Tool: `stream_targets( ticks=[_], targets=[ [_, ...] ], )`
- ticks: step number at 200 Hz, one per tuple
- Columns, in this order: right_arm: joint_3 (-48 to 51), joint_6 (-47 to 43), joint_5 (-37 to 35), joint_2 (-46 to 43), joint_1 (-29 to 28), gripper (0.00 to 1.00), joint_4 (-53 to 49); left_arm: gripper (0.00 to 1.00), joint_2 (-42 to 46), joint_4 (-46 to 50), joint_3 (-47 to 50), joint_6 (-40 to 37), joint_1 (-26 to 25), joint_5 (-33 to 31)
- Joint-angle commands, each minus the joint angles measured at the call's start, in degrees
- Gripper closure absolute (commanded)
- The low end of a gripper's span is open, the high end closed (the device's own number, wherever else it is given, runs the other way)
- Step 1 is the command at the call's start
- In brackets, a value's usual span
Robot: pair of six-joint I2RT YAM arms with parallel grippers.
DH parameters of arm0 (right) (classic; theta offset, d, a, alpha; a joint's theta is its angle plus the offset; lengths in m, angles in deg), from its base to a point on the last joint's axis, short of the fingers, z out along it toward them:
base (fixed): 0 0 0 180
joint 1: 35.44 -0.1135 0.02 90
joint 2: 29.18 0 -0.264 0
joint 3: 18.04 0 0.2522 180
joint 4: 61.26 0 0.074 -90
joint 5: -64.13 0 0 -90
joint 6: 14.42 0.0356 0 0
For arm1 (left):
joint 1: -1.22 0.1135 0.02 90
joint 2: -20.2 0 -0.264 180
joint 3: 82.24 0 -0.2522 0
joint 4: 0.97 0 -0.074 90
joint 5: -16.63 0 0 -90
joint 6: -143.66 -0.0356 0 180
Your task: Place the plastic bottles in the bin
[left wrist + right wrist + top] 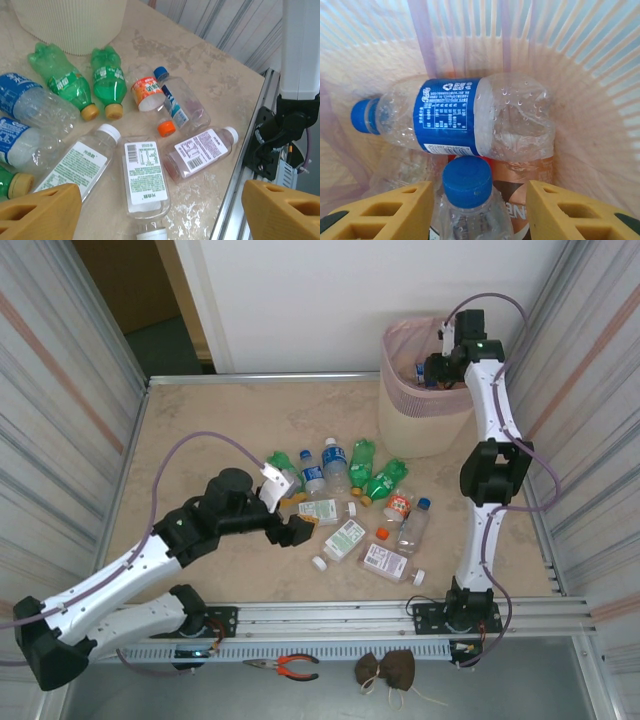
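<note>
Several plastic bottles (345,538) lie mid-table: green soda ones (67,82), blue-labelled ones (30,102), flat white-labelled ones (146,172) and an orange-labelled one (147,92). My left gripper (285,510) hovers open over the flat bottles, fingers wide apart around nothing (160,215). The cream bin (425,415) with its pink liner stands at the far right. My right gripper (440,365) hangs over its mouth. Its yellow fingers (395,210) stand open on either side of a blue-capped clear bottle (468,182), with a gap on the right. Below it in the bin lies a blue-labelled bottle (465,117).
The flat bottles have white caps (318,563) on, and an orange cap (166,128) lies among the bottles. The aluminium rail (400,620) runs along the near edge, with the right arm's base (280,130) on it. Pliers (285,667) and a brown bundle (390,670) sit in front of the rail.
</note>
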Motion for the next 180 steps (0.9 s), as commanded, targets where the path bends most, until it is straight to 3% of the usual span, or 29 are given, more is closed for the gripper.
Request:
stream_targets(
  ticks=[1, 65, 137, 180],
  targets=[
    [0.0, 0.5, -0.9, -7.0, -0.6, 0.5, -0.2, 0.17, -0.7, 1.3, -2.1, 1.0, 0.4, 1.4],
    [4.4, 0.9, 0.6, -18.1, -0.6, 0.49, -0.8, 0.2, -6.8, 3.8, -5.7, 4.6, 0.4, 0.7],
    [25.3, 4.4, 3.8, -38.7, -1.0, 0.47, 5.6, 0.17, -15.8, 11.5, -12.4, 16.2, 3.7, -15.2],
    [40.3, 6.5, 3.6, -51.7, -2.2, 0.46, 8.8, 0.14, -22.5, 16.0, -16.6, 24.7, 9.9, -21.8]
  ],
)
